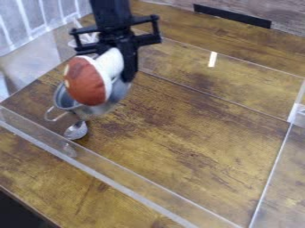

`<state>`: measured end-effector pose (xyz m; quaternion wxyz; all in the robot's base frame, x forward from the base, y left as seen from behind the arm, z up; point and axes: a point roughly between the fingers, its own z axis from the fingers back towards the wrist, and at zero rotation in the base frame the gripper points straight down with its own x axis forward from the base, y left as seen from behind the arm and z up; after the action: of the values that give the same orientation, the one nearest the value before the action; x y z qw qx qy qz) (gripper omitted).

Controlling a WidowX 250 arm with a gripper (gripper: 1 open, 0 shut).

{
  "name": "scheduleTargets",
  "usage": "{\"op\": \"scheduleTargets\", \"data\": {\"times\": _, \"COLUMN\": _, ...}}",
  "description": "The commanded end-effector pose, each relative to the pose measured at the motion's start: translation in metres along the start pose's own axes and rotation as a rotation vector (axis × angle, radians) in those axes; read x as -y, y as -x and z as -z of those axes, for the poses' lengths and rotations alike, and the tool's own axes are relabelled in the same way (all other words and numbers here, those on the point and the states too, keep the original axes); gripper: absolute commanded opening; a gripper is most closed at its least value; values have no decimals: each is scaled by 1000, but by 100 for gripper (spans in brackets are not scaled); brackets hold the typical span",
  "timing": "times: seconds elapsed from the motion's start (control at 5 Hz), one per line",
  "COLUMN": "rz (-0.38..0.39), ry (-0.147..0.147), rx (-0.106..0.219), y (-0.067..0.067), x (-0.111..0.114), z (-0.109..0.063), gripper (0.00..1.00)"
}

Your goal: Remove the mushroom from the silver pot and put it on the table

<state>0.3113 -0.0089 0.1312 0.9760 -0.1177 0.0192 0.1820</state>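
Observation:
My gripper (118, 53) hangs over the left part of the table (202, 116), shut on the white stem of the mushroom (85, 78). The mushroom lies tilted, its reddish-brown cap facing down and left. Directly under it hangs the silver pot (70, 105), partly hidden by the cap, with its rim, a small side handle and much of its body showing. I cannot tell whether the cap still touches the pot's rim.
A metal spoon (75, 130) lies just in front of the pot, its handle hidden behind it. Clear acrylic strips (131, 183) run across the front and right of the wooden surface. A small white piece (213, 59) lies at the back.

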Motion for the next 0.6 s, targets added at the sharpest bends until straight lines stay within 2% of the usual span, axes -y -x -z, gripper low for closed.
{"op": "scheduleTargets", "data": {"times": 0.0, "rz": 134, "ry": -10, "rx": 30, "y": 1, "x": 22, "z": -7, "gripper": 0}}
{"op": "scheduleTargets", "data": {"times": 0.2, "rz": 197, "ry": -26, "rx": 14, "y": -1, "x": 32, "z": 4, "gripper": 0}}
{"op": "scheduleTargets", "data": {"times": 0.4, "rz": 110, "ry": -26, "rx": 27, "y": 6, "x": 27, "z": 9, "gripper": 0}}
